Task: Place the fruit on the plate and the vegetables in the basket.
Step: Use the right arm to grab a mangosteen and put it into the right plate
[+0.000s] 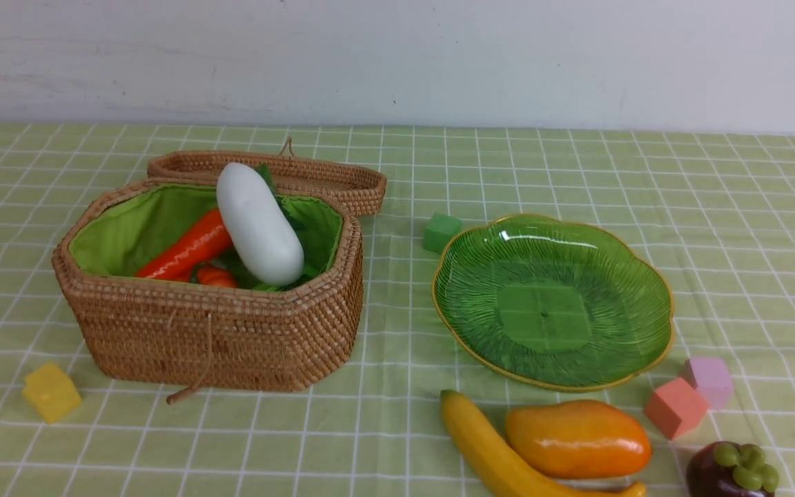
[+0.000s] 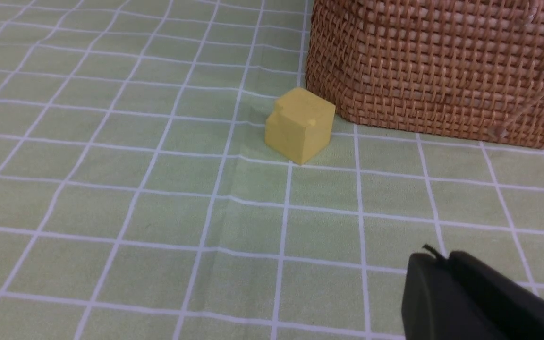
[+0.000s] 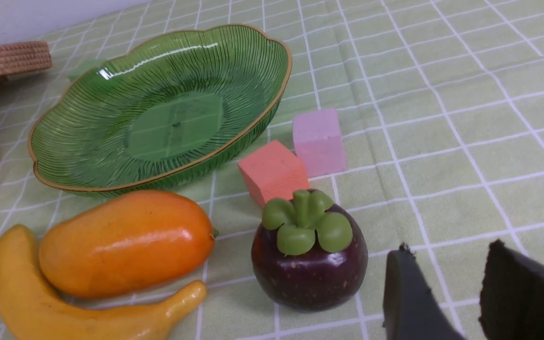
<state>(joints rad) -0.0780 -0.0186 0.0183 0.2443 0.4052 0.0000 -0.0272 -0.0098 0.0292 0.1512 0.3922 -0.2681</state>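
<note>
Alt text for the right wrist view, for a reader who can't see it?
An empty ribbed green glass plate sits on a green checked tablecloth; beside it lie a plump orange mango, a long yellow banana and a dark purple mangosteen. The right gripper hangs open beside the mangosteen, near a coral foam cube and a pink foam cube.

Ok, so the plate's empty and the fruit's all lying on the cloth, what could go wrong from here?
The round mangosteen sits just beside the open right gripper; an off-centre close could roll it away.
The coral cube and pink cube lie between it and the plate, so a low carry might knock them.
The mango lies tight in the banana's curve; lifting one may shift the other.
</note>
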